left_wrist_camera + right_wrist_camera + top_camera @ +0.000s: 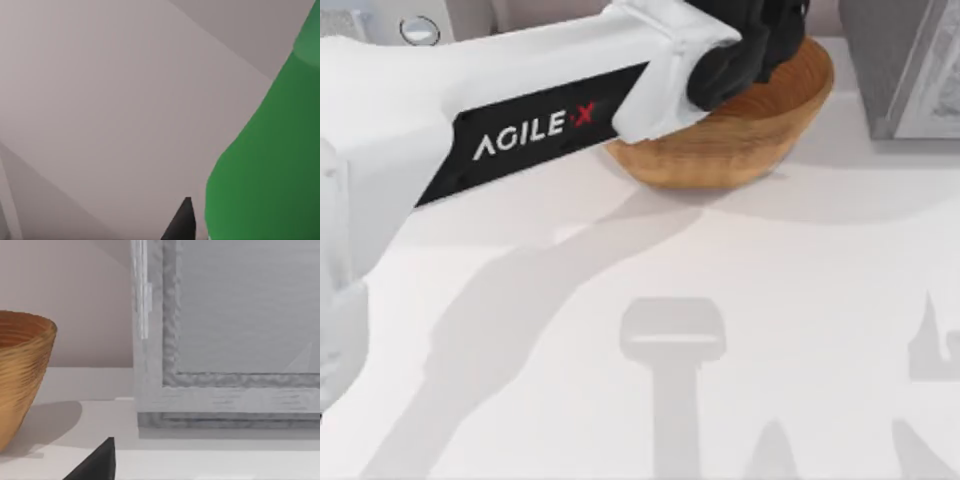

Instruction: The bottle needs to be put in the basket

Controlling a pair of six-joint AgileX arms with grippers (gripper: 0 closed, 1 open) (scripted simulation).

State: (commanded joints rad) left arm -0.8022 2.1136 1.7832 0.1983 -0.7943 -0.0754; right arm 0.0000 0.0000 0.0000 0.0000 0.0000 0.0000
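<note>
Bottle (270, 165) sits close beside left gripper's finger (181, 222) at the wrist cam; grip can't be confirmed. Left gripper (750, 40) hangs over basket (740, 140). Transport looks done; release left, I judge.
</note>
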